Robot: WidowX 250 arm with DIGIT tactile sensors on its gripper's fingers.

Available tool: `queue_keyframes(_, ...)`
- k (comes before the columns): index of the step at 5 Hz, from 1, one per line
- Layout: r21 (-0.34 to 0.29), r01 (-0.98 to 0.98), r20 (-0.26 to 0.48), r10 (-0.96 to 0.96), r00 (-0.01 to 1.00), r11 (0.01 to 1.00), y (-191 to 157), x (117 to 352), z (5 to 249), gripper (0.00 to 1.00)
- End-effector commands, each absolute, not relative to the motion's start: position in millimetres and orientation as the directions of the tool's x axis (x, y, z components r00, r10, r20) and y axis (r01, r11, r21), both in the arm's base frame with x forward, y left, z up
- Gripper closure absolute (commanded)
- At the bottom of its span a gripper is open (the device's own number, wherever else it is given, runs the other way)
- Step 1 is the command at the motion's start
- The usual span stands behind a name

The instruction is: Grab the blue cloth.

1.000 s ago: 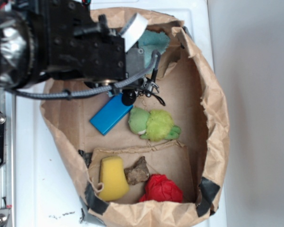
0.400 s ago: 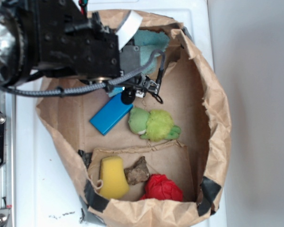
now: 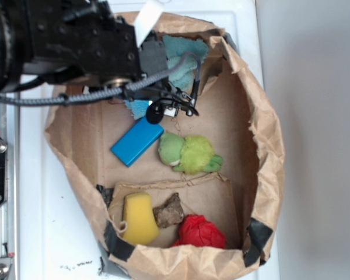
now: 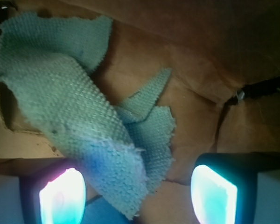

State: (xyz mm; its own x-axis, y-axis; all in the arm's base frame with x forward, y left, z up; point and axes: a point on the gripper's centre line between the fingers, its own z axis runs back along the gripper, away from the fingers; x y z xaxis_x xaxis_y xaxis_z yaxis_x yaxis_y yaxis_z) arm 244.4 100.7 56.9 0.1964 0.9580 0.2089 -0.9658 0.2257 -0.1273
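The black robot arm's gripper (image 4: 137, 196) hovers with jaws open over the pale teal-blue terry cloth (image 4: 79, 116), lying rumpled at the far end of the brown paper bag (image 3: 262, 146). Likely light and limp; pinch a raised fold. The bag walls crowd close.
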Motion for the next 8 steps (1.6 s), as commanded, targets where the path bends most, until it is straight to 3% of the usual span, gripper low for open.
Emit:
queue_keyframes(1, -0.202, -0.958, 0.254, 0.956, 0.149, 0.203, 118.4, 239.9, 80.6, 0.0)
queue_keyframes(8, -0.19, -0.962, 0.268, 0.953, 0.142, 0.197, 116.7, 235.4, 73.3, 0.0)
